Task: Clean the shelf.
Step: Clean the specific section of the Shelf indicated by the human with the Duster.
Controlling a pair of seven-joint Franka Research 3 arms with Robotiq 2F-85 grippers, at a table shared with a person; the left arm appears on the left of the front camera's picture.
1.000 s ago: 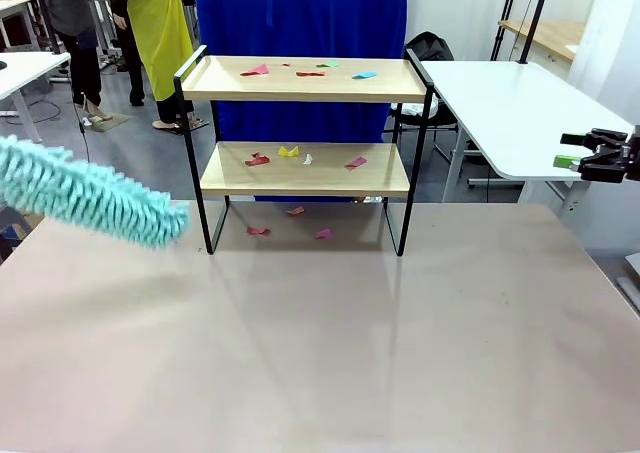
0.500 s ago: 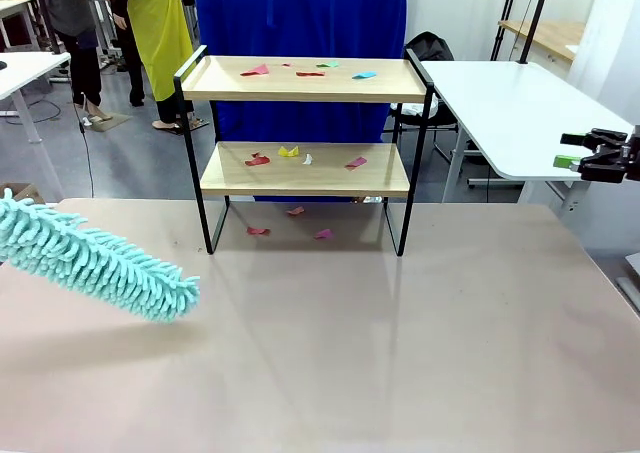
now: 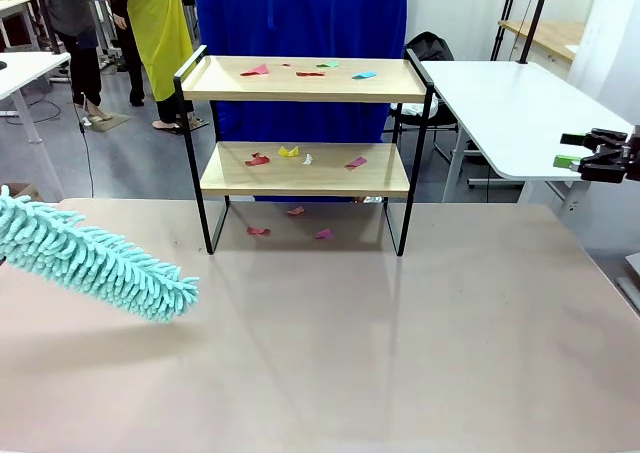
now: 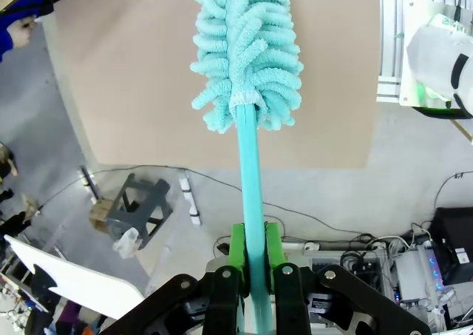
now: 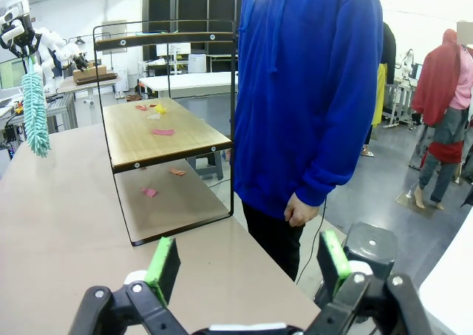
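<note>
The shelf [image 3: 305, 180] stands at the table's far middle, two wood boards in a black frame. Coloured paper scraps [image 3: 256, 70] lie on the top board, more scraps [image 3: 288, 152] on the lower board, and a few [image 3: 258, 231] on the table beneath. A teal fluffy duster [image 3: 95, 258] hangs slanted over the table's left side, well short of the shelf. My left gripper [image 4: 255, 261] is shut on the duster's teal handle [image 4: 250, 180]. My right gripper [image 3: 570, 150] hovers open at the right edge; its green pads [image 5: 164, 265] are wide apart with nothing between them.
A person in a blue hoodie [image 5: 310, 91] stands right behind the shelf [image 5: 159, 132]. A white side table [image 3: 510, 103] lies to the back right. The tan tabletop [image 3: 350, 343] spreads wide in front of the shelf. Other people stand farther off at the back left.
The duster has dropped lower over the table's left side, then almost stopped. The right gripper has not moved.
</note>
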